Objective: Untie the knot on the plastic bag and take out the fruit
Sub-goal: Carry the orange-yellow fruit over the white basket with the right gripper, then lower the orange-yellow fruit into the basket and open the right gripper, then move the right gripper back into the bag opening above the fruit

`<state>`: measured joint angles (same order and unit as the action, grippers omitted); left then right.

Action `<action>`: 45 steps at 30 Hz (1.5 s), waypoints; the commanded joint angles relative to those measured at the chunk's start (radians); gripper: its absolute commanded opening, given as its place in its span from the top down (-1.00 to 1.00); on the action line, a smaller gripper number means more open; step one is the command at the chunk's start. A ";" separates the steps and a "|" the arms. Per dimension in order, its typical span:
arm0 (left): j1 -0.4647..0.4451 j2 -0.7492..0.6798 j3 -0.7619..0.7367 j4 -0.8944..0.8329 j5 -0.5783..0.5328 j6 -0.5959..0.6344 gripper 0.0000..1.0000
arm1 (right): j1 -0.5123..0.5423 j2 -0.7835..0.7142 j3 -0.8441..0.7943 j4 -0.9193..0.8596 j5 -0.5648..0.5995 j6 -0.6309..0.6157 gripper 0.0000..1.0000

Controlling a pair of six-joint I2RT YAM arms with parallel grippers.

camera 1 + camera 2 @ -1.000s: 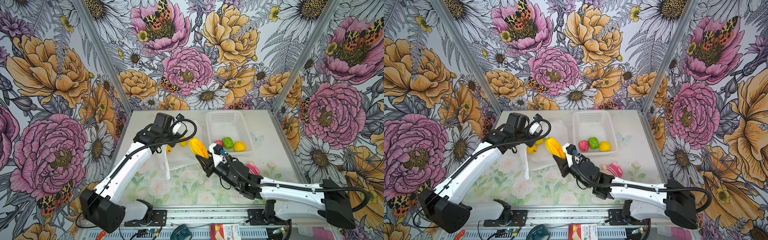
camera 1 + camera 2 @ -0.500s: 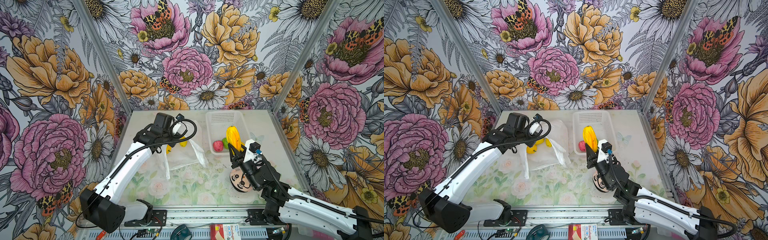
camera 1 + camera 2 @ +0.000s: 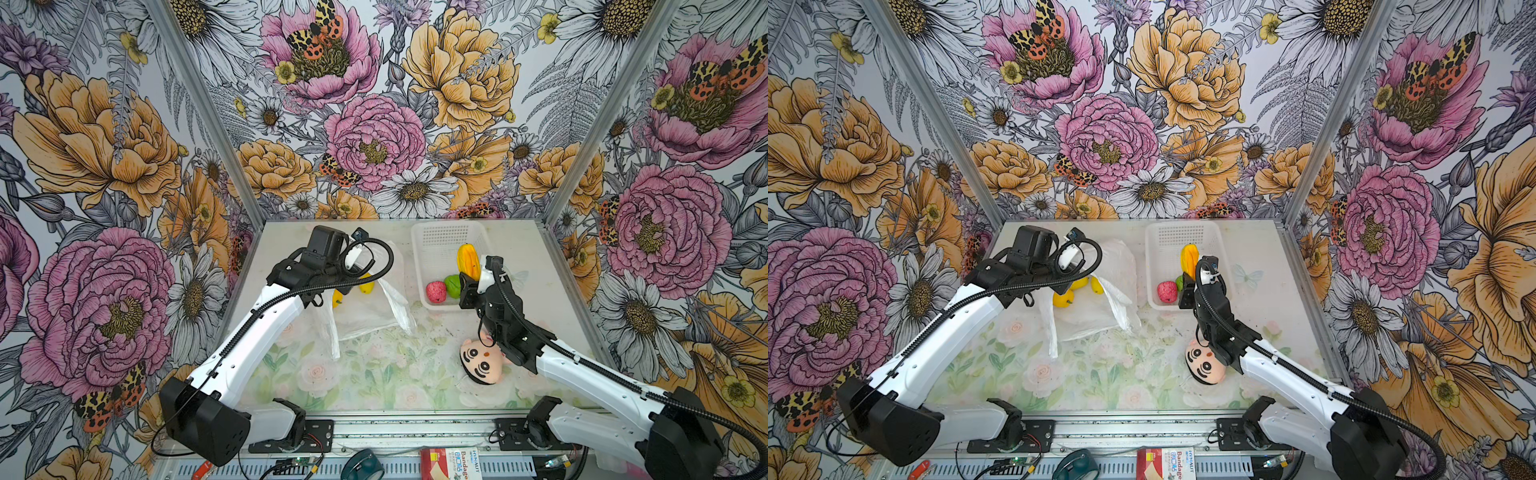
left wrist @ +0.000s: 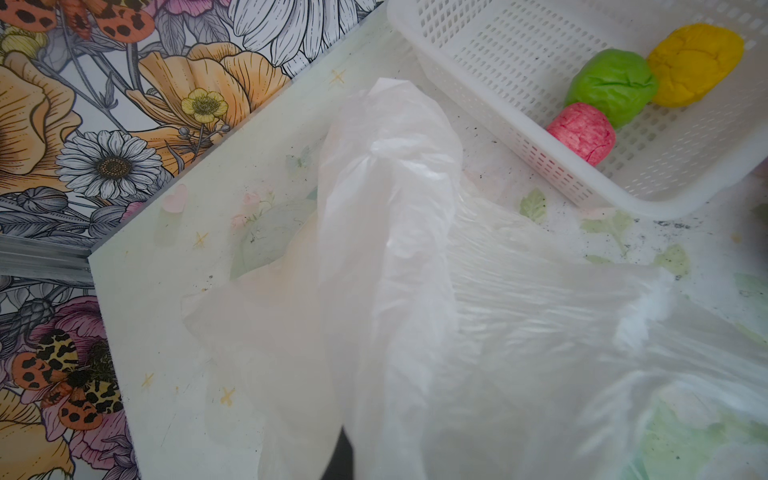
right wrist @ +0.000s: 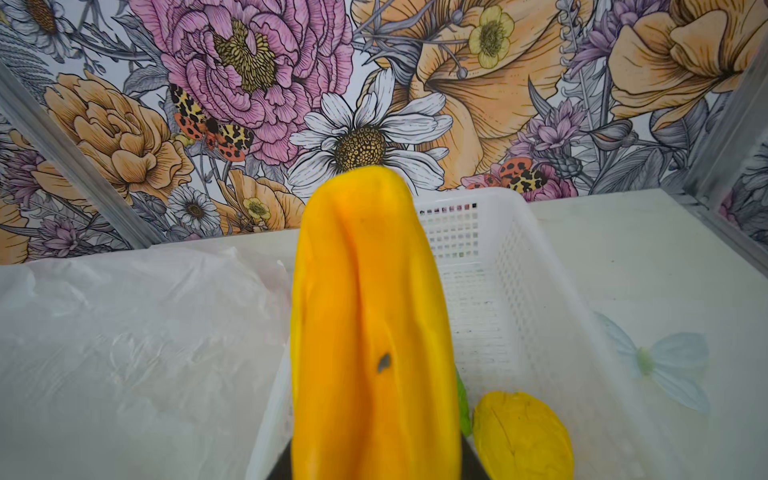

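I am pinching the plastic bag point(image 3: 365, 309) in my closed left gripper point(image 3: 330, 291) at the far left, keeping its mouth lifted for the yellow fruit point(image 3: 366, 286) inside. My right gripper point(image 3: 469, 279) is gripping a long yellow fruit point(image 3: 467, 257) above the far-right basket point(image 3: 441, 237), ready for dropping. A second ago it was hovering beside the bag.

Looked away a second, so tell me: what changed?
The right fingers carried the long yellow fruit rightward, from beside the bag to over the basket, still gripping it. The left fingers stayed shut on the bag; the basket's three fruits stayed put.
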<state>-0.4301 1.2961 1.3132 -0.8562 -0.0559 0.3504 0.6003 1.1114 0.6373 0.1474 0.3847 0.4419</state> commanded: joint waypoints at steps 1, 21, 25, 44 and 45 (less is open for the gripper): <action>-0.007 0.002 -0.012 0.016 -0.009 0.018 1.00 | -0.057 0.079 0.066 -0.066 -0.119 0.083 0.49; -0.004 0.003 -0.012 0.016 -0.006 0.019 1.00 | -0.177 0.548 0.299 -0.132 -0.312 0.139 0.42; -0.004 0.003 -0.012 0.016 -0.005 0.019 1.00 | -0.184 0.585 0.318 -0.132 -0.335 0.144 0.08; -0.001 0.000 -0.011 0.016 -0.002 0.019 1.00 | -0.194 0.501 0.251 -0.087 -0.347 0.152 -0.80; -0.001 0.000 -0.011 0.016 -0.002 0.019 1.00 | -0.192 0.478 0.239 -0.080 -0.352 0.149 -0.81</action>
<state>-0.4301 1.2961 1.3132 -0.8562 -0.0555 0.3508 0.4126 1.6386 0.9100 0.0719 0.0505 0.5858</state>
